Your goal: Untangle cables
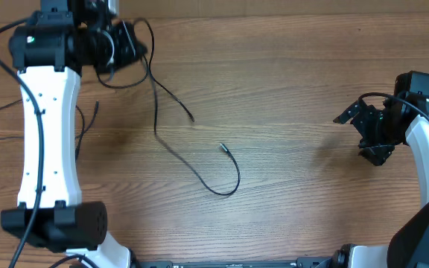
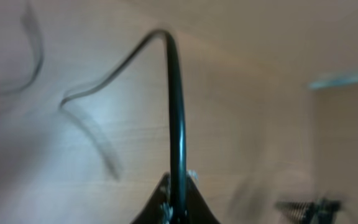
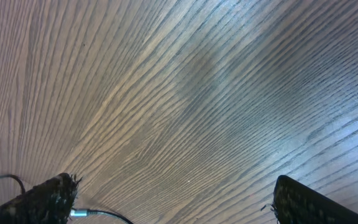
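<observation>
Wooden table (image 1: 296,74), seen from above, carries thin black cables (image 1: 156,112) trailing from the far left corner toward the middle, one strand curling into a loop. The blurred left wrist view shows the left gripper (image 1: 125,46) pinched tight on one cable, which rises from its fingertips and bends over. Overhead and in its own wrist view, the right gripper (image 1: 357,138) gapes wide over wood, well apart from the cables, holding nothing.

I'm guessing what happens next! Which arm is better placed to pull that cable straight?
Probably left: the left tool is shut on the cable; the right tool hangs open over bare table, far away.
</observation>
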Tool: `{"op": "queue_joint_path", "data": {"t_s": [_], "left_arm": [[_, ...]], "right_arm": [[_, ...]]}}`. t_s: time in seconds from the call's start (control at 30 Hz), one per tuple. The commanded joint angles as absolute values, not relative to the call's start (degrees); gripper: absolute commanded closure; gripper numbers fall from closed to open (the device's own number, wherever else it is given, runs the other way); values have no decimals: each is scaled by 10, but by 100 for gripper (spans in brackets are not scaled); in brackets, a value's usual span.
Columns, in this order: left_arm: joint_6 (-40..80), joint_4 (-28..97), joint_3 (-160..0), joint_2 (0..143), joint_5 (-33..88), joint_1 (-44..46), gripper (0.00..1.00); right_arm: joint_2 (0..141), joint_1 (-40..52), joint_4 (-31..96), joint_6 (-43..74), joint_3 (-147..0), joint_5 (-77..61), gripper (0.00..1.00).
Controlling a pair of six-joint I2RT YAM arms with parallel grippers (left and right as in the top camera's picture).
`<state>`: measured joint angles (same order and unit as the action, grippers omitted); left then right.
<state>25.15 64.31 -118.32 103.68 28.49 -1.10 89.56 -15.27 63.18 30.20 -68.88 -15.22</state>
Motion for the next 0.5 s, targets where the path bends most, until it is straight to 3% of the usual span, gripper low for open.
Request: {"op": "queue_joint_path", "data": {"t_s": [0.0, 0.13, 0.23, 0.33, 0.47], "left_arm": [[417, 494, -1183, 1064, 380, -7, 96], [547, 255, -1183, 1082, 452, -8, 96], [601, 173, -1183, 1082, 453, -8, 96], [568, 175, -1183, 1082, 471, -11, 96], [461, 327, -1183, 1082, 477, -18, 96]], "right_arm": [[898, -152, 631, 299, -698, -156, 0], [898, -152, 631, 299, -698, -156, 0], [898, -152, 631, 299, -698, -156, 0], [898, -152, 631, 299, -698, -156, 0], [898, -152, 631, 299, -698, -156, 0]]}}
